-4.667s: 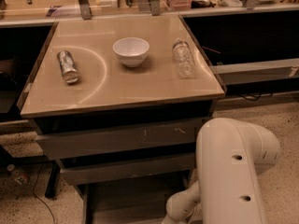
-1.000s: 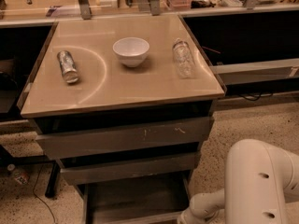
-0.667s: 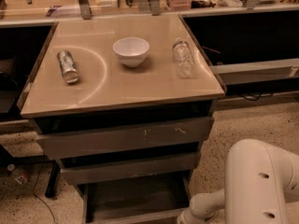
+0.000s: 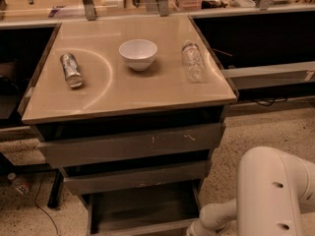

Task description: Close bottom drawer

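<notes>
Item: bottom drawer [image 4: 142, 208], lowest of three under the counter [image 4: 123, 95], pulled out, its dark box open to view.
Gripper: out of sight below the lower edge, past the wrist [image 4: 211, 218] by the drawer's front right corner; we cannot tell how wide it stands or whether it holds anything.
Change: arm [image 4: 275, 195] has swung right and lower than some seconds ago; over the last second we see almost no shift.
Drawer travel: partly in since some seconds ago.
Reading: we judge the push lined up, already begun.
Counter load: can [image 4: 72, 70], bowl [image 4: 138, 53], bottle [image 4: 193, 61], unmoved.
</notes>
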### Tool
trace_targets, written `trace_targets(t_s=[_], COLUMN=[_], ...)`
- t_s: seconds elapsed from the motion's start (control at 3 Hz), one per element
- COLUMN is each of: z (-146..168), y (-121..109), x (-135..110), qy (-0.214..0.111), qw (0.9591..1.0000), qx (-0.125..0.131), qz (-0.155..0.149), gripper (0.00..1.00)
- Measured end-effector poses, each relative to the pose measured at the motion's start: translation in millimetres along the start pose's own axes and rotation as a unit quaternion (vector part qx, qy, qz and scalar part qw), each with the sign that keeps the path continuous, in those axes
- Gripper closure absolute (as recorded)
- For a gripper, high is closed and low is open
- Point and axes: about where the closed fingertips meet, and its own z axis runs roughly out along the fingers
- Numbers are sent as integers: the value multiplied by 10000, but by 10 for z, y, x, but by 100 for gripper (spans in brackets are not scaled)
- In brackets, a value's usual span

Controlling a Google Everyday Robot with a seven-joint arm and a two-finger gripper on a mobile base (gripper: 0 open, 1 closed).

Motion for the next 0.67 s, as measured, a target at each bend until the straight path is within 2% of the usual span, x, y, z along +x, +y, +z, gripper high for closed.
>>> trace_targets(t_s=[0.33,0.67], z=[1,31], y=[0,-93], x=[-3,-232], qy=[0,-19], qw=[10000,9997], qx=[-1,136], qz=[-1,-214], gripper=[65,88])
